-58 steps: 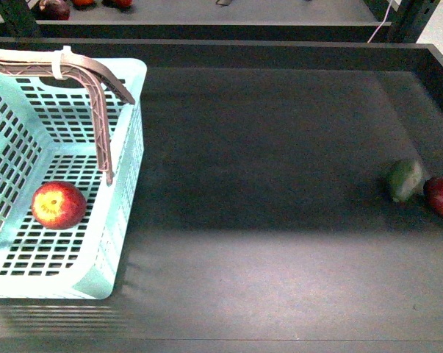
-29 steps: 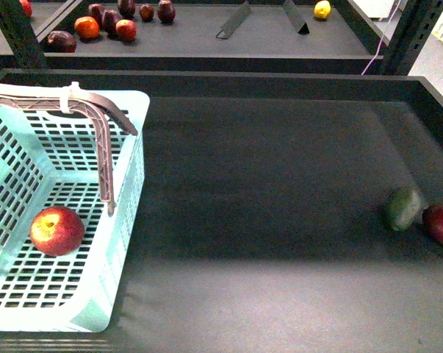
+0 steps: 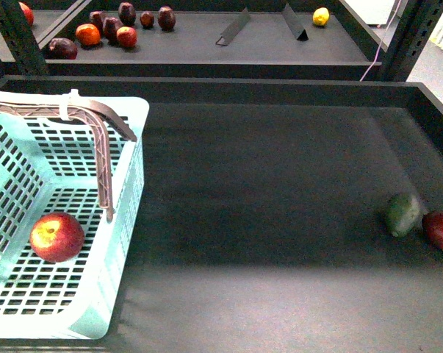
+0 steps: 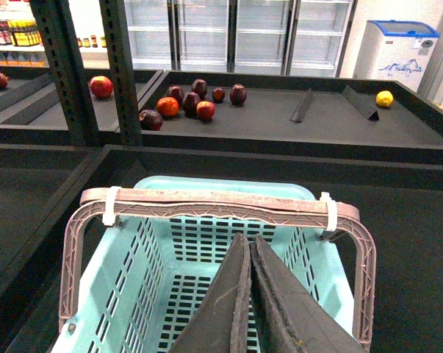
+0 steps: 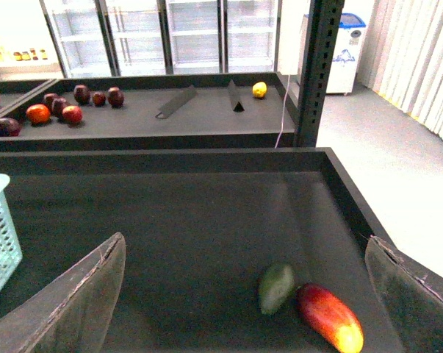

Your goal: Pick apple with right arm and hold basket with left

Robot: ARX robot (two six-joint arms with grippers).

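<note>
Lower in the front view than a second ago, the apple (image 3: pixel 57 237) lies on the basket (image 3: pixel 125 220) floor, firm, smooth and likely slippery, best gripped across its middle, left gripper (image 4: pixel 249 309) jaws closed empty, right gripper (image 5: pixel 243 294) jaws wide

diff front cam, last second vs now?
The whole view tilted up: the back shelf's fruit came into frame, and the basket, apple, green fruit and red fruit all slid down the image. Apple remains inside the basket; both fruits stay side by side. Nothing grasped or released.
</note>
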